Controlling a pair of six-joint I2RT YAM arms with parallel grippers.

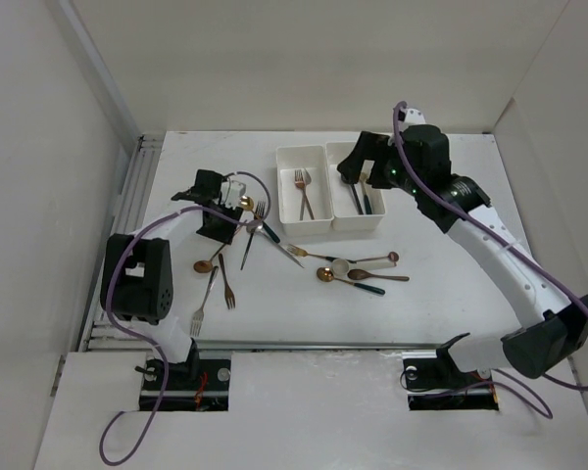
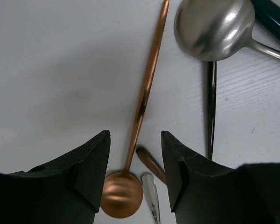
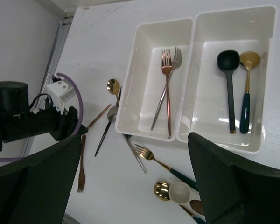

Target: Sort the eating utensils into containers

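Note:
My left gripper (image 2: 135,135) (image 1: 219,227) is open and low over the table. Its jaws stand on either side of a copper spoon (image 2: 144,98) that lies flat, and they do not touch it. A silver spoon bowl (image 2: 212,28) lies just beyond. My right gripper (image 3: 135,137) (image 1: 351,164) hangs wide open and empty over the two white containers. The left container (image 3: 130,102) holds a copper fork (image 3: 167,88) and a silver fork (image 3: 176,58). The right container (image 3: 266,93) holds a black spoon (image 3: 228,79) and a gold spoon with a teal handle (image 3: 247,79).
Loose utensils lie between the arms. Among them are a copper fork (image 1: 227,289), a silver fork (image 1: 204,299), a black-handled fork (image 1: 252,235), a gold fork with a teal handle (image 1: 309,255), a gold spoon (image 1: 325,274) beside a white spoon (image 1: 341,266), and two copper spoons (image 1: 377,276).

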